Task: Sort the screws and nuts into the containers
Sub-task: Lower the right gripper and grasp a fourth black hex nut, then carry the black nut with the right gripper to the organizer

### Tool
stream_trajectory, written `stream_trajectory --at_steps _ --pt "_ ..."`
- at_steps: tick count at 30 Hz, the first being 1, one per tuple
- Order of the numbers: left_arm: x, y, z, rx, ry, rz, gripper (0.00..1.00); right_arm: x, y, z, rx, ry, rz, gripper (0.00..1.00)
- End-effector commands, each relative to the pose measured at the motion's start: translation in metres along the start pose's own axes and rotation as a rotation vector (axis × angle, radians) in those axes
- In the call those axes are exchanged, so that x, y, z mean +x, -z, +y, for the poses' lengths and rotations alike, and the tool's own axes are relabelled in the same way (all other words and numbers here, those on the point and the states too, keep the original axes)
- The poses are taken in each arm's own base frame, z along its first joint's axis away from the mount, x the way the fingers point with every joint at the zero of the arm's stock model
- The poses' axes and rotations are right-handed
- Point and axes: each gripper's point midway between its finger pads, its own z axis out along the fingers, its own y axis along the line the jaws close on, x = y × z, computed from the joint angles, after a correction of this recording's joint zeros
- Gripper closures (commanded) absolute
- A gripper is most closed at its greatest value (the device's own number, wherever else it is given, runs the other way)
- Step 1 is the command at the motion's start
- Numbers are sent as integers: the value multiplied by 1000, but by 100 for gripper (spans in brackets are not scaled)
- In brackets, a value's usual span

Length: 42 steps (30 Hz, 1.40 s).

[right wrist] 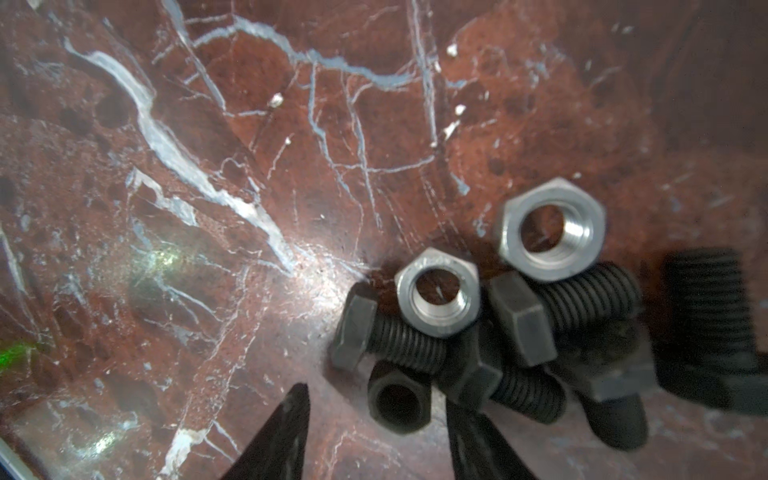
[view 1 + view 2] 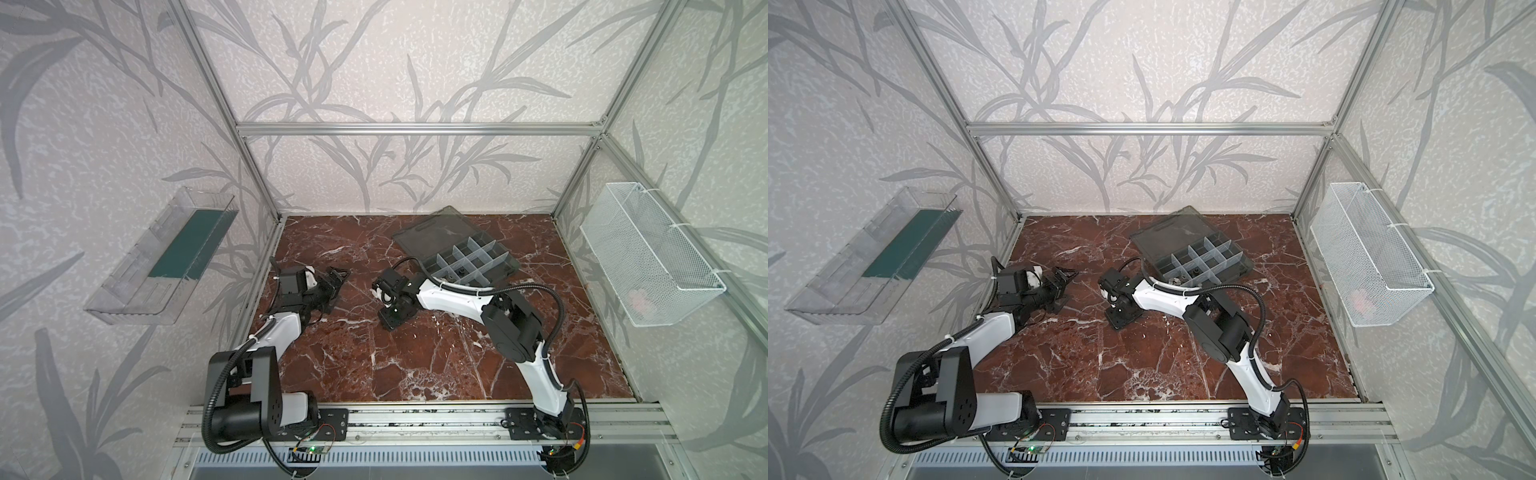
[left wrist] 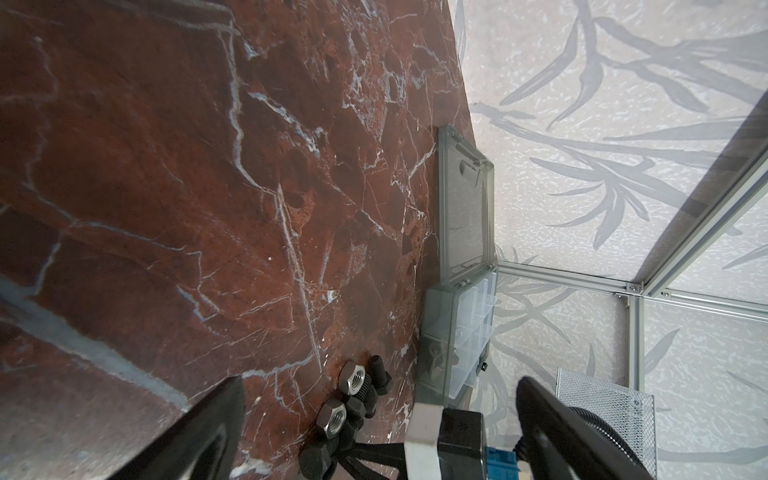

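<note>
Low in its wrist frame, the right gripper stands partly open astride a dark nut, not pinching it, beside silver nuts and black screws heaped lower right; the left gripper, centre-left in a top view, gapes empty, containers right of centre.

Right wrist view: the screws farthest from the right fingers are blurred; those fingers run off the edge. Left wrist view: left fingers cut off likewise. Both top views: screws and nuts hidden beneath the right arm's wrist. Dark specks in the containers: too small to identify as either.
</note>
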Motion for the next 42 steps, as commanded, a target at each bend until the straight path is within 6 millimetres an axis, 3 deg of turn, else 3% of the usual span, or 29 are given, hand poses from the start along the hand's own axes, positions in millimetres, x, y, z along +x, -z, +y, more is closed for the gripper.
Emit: stream_trajectory --at_steps 1,15,23,27,33,37,42 --pt "2 0 4 0 9 14 0 12 -16 -1 24 18 59 51" --pt "2 0 4 0 9 13 1 26 -21 -15 134 66 127 63" --pt "3 0 6 -3 10 15 1 25 -17 -14 124 81 112 89" --pt "3 1 5 0 11 17 0 18 8 -7 61 105 79 99" --pt "2 1 4 3 9 14 1 1 69 -16 -54 75 -17 100" --pt "1 1 4 3 12 11 1 -11 109 -51 -54 27 -88 100" --pt "2 2 3 9 13 11 1 -21 140 -126 82 -101 -143 100"
